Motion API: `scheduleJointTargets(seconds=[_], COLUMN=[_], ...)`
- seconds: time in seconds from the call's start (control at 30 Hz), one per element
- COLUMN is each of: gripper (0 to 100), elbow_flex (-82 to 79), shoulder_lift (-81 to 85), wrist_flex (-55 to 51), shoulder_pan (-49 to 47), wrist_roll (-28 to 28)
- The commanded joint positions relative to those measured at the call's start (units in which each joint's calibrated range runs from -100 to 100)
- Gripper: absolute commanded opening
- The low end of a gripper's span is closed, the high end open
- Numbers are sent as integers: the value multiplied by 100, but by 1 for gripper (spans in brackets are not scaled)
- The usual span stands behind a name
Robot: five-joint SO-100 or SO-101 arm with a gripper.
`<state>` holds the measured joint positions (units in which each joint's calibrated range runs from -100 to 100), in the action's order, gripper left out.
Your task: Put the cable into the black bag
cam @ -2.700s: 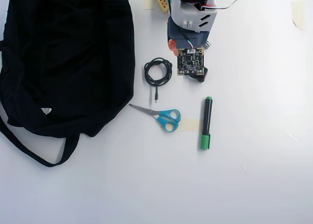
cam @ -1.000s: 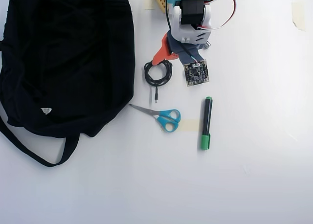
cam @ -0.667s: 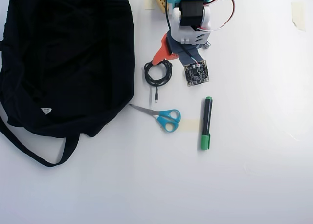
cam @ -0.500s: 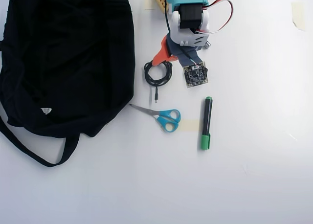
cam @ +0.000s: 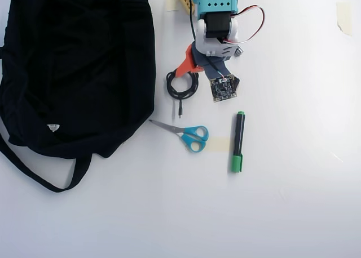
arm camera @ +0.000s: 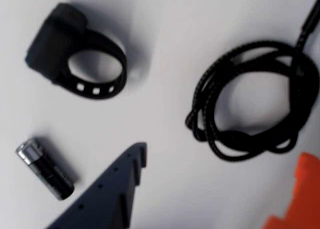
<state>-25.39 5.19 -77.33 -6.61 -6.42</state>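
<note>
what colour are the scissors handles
Light blue on the scissors, clearest in the overhead view.

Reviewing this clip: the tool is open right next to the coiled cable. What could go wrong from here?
The tool is open with its orange finger at the edge of the cable, so it may pinch only one strand and the coil could unwind when lifted. The loose plug end trails toward the scissors and might drag them. A black ring and a small battery lie close to the dark finger and could get knocked.
</note>
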Motion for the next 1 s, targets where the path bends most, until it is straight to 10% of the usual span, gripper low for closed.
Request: scheduleJointTargets(seconds=[0.0, 0.97], gripper=[38, 37], elbow_flex=[-111, -857], shoulder_lift=[45, -643], wrist_flex=[291, 1859], shoulder_pan=[100, 145], wrist_roll=[29, 254])
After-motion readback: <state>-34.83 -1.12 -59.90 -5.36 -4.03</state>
